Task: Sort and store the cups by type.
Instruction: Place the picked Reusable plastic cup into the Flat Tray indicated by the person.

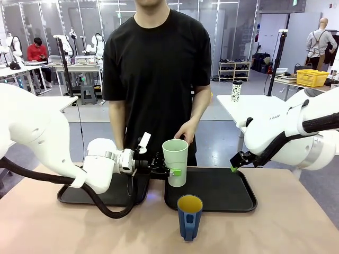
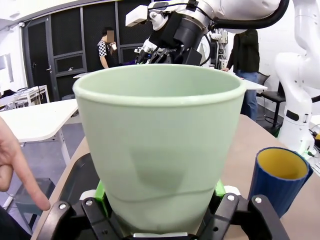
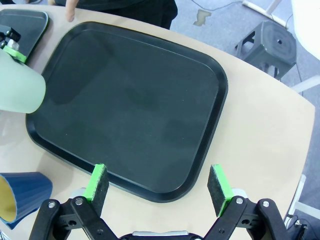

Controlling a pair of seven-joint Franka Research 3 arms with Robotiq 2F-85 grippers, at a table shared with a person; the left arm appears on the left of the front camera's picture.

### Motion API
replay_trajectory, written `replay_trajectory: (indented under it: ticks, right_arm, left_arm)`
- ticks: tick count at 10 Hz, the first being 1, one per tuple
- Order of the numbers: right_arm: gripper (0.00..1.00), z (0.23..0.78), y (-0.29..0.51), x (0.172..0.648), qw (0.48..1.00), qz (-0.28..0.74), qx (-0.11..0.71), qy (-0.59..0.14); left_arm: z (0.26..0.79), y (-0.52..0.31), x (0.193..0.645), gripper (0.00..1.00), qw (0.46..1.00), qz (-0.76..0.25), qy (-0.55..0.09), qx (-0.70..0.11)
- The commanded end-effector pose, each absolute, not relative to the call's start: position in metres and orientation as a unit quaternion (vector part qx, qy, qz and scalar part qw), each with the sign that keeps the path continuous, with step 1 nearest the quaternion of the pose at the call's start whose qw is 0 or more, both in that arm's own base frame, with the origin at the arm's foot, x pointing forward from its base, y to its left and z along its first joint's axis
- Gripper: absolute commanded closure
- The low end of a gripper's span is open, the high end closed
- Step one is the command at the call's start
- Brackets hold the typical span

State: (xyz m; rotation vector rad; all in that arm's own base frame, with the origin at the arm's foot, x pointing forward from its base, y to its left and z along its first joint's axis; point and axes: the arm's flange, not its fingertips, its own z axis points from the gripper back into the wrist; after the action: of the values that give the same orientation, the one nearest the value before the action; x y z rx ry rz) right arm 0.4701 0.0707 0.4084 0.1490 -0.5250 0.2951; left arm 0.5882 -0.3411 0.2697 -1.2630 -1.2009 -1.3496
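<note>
Just over a tray's edge, the left hand grips the tumbler.

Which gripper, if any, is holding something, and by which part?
The left gripper holds the pale-green tumbler by its lower wall, near the base. The right gripper is open and holds nothing.
</note>
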Motion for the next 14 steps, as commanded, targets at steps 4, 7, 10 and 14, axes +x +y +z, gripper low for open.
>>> replay_trajectory:
  ticks: [4,7,10,14]
  right_arm:
    - [0.00,0.408,0.068,0.468,0.952,0.146,0.080,-0.258]
    - [0.00,0.408,0.068,0.468,0.952,0.146,0.080,-0.258]
    - [0.00,0.408,0.068,0.468,0.952,0.146,0.080,-0.258]
    - [0.00,0.408,0.068,0.468,0.952,0.146,0.080,-0.258]
  left_arm:
    - [0.247,-0.366,0.613,0.15,0.457,-0.542,-0.486,-0.511]
    - [0.226,-0.373,0.620,0.15,0.460,-0.546,-0.469,-0.521]
    - [0.213,-0.373,0.623,0.15,0.471,-0.545,-0.460,-0.519]
    - [0.203,-0.372,0.622,0.15,0.479,-0.544,-0.450,-0.523]
